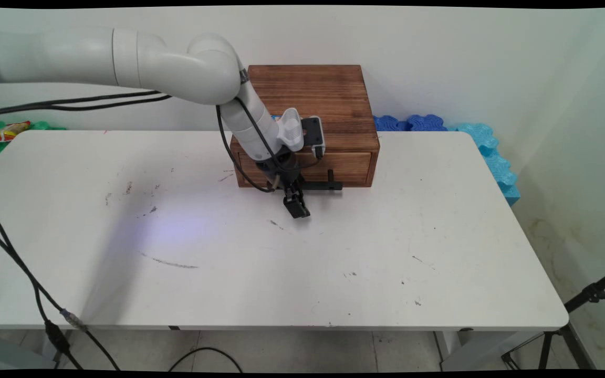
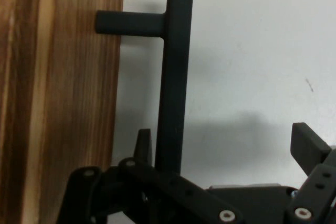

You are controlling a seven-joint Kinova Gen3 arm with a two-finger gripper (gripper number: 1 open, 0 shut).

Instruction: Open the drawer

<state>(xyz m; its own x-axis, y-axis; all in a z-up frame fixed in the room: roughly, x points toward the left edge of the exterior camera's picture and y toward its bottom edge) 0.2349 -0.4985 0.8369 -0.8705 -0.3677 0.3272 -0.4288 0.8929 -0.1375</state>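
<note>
A dark wooden box (image 1: 310, 100) stands at the back middle of the white table (image 1: 386, 252). Its front holds a drawer (image 1: 352, 165) with a black bar handle (image 1: 319, 186) on short posts. My gripper (image 1: 296, 206) points down at the table right in front of the drawer, at the handle's left end. In the hand view the gripper (image 2: 223, 139) is open. The handle bar (image 2: 174, 77) runs between the fingers, close beside one fingertip (image 2: 143, 142), and the other fingertip (image 2: 307, 145) stands far off. The wood front (image 2: 58, 93) fills the left side. Nothing is held.
Blue foam mats (image 1: 483, 144) lie behind and past the table's right back corner. Green packets (image 1: 6, 131) sit off the left back edge. Black cables (image 1: 16, 262) hang at the left front, and a tripod leg (image 1: 591, 296) stands at the lower right.
</note>
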